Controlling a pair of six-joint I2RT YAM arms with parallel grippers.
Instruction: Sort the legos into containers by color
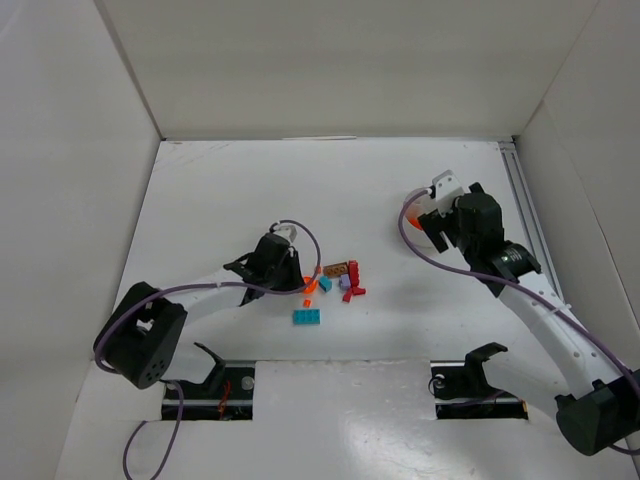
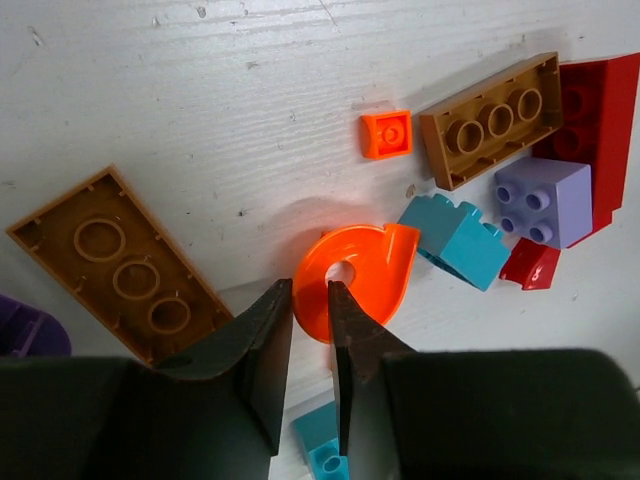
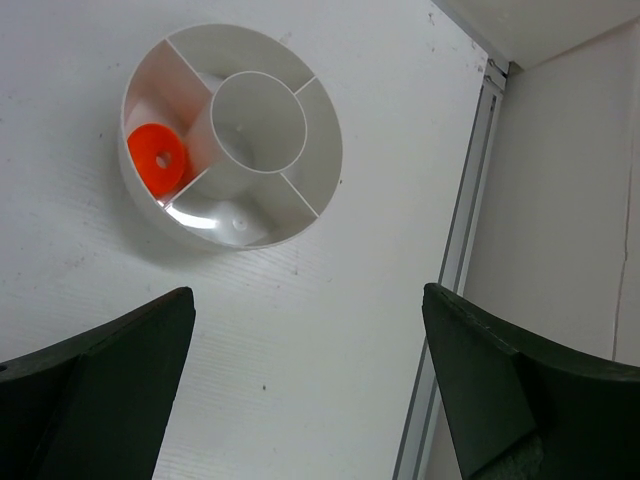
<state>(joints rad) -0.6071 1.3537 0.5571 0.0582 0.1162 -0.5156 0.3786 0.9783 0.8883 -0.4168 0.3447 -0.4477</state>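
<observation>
In the left wrist view my left gripper (image 2: 310, 300) pinches the rim of an orange rounded piece (image 2: 360, 270) that lies on the table. Around it lie two brown plates (image 2: 125, 265) (image 2: 490, 120), a small orange square (image 2: 386, 134), a teal brick (image 2: 455, 238), a lavender brick (image 2: 543, 200) and a red brick (image 2: 595, 130). In the top view the left gripper (image 1: 292, 268) sits at the left of the lego cluster (image 1: 340, 282). My right gripper (image 3: 308, 300) is open and empty beside the white divided bowl (image 3: 330, 140), which holds an orange piece (image 3: 158, 158).
A teal brick (image 1: 307, 316) lies apart, nearer the arm bases. A metal rail (image 3: 455, 260) runs along the table's right edge beside the white wall. In the top view the right gripper (image 1: 432, 215) covers most of the bowl (image 1: 410, 205).
</observation>
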